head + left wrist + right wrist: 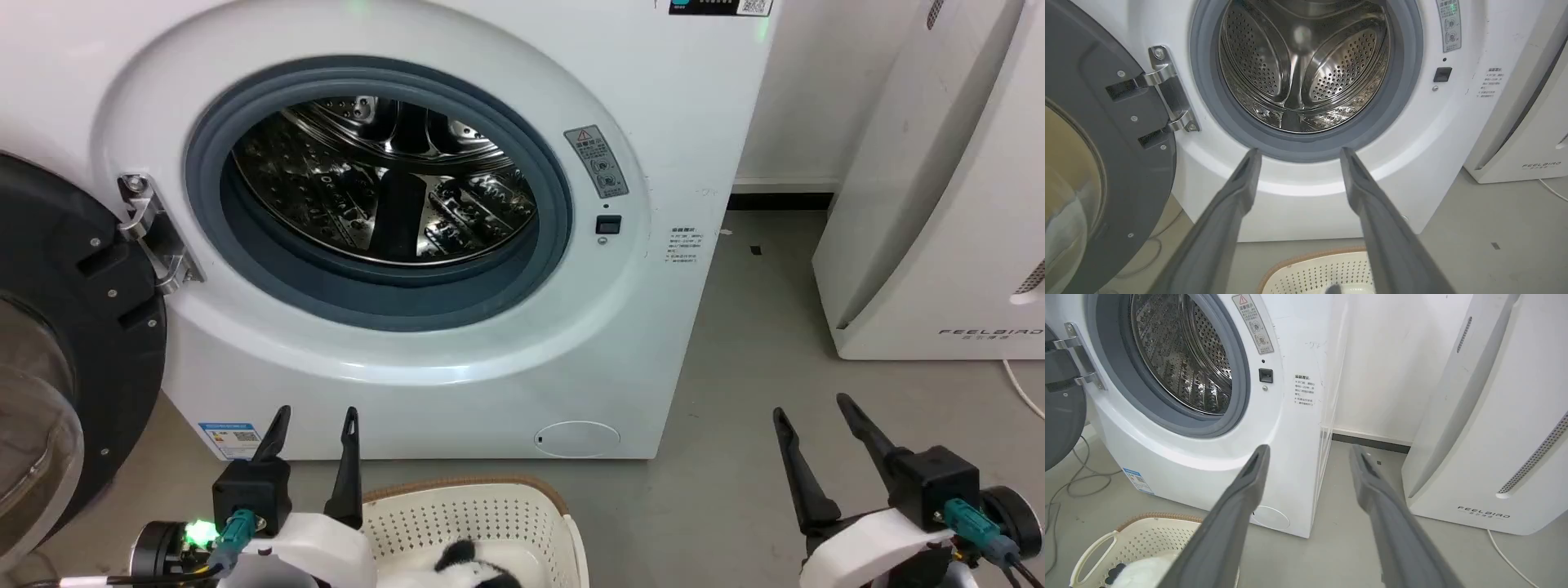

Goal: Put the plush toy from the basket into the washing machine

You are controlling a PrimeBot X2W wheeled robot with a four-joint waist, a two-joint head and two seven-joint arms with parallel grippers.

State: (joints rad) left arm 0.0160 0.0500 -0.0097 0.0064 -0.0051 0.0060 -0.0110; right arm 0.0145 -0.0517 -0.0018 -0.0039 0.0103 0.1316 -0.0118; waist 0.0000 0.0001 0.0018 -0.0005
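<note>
**Left gripper** (317,410): released, its two dark fingers spread apart and gripping nothing. It was raised near the left side of the basket (457,523), with the fingers pointing towards the washing machine (678,131).

**Right gripper** (809,404): also released and empty, fingers parted. It was well apart from the basket on the right, over the bare grey floor (735,392).

**Basket:** stood on the floor just in front of the machine, with its brown rim towards the machine's front panel.

**Plush toy** (467,566): lay inside the basket, its black and white fur showing at the bottom edge of the head view. Neither gripper touched it.

**Washing machine:**
- A blue label (231,437) was fixed low on the front, at the left.
- The black-framed door (82,327) was swung wide open to the left on its metal hinge (151,229).
- A grey seal (392,298) ringed the round opening.
- The perforated steel drum (384,188) sat behind the seal.

**Surroundings:** a second white appliance (939,204), marked FEELBIRD, stood to the right of the machine and apart from it. A white wall (800,98) lay behind the gap between the two.
</note>
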